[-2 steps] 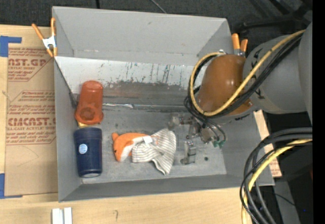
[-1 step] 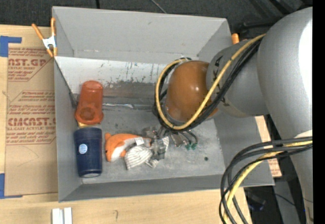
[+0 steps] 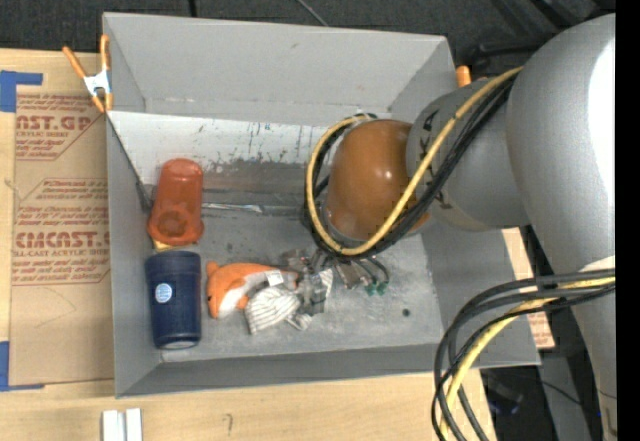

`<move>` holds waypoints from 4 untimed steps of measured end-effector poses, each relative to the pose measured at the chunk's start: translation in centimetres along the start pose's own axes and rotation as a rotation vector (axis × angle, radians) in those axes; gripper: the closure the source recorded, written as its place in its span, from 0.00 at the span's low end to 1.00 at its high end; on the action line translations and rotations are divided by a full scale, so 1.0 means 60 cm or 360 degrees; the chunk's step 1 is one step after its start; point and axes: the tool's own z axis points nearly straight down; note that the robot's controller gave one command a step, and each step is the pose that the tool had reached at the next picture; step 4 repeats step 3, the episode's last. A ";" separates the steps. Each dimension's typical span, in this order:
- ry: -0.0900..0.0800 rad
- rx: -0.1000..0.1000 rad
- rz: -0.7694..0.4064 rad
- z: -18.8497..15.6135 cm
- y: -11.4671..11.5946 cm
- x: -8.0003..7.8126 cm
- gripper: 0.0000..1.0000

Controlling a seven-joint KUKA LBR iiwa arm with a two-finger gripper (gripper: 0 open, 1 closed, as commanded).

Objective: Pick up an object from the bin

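My gripper [image 3: 328, 275] is low over the bin floor, near the front middle, under the arm's orange cover. Just left of it, touching or nearly touching, lies a crumpled grey-and-white striped thing [image 3: 272, 309]. An orange-and-white thing [image 3: 230, 285] lies against the striped thing's left side. Whether anything is held between the gripper's tips is hidden.
A dark blue cylinder [image 3: 173, 297] lies at the bin's front left corner. Behind it, an orange cup [image 3: 176, 201] lies on its side along the left wall. The arm and its cables cover the bin's right half. The back of the bin floor is bare metal.
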 end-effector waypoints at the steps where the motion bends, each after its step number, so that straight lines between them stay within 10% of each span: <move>1: 0.0001 0.0001 -0.0249 -0.029 0.157 -0.021 1.00; 2: 0.0000 0.0001 -0.0248 -0.029 0.157 -0.021 1.00; 3: -0.0015 0.0005 -0.0210 -0.360 0.162 -0.042 1.00; 4: -0.0015 0.0005 -0.0210 -0.360 0.162 -0.042 1.00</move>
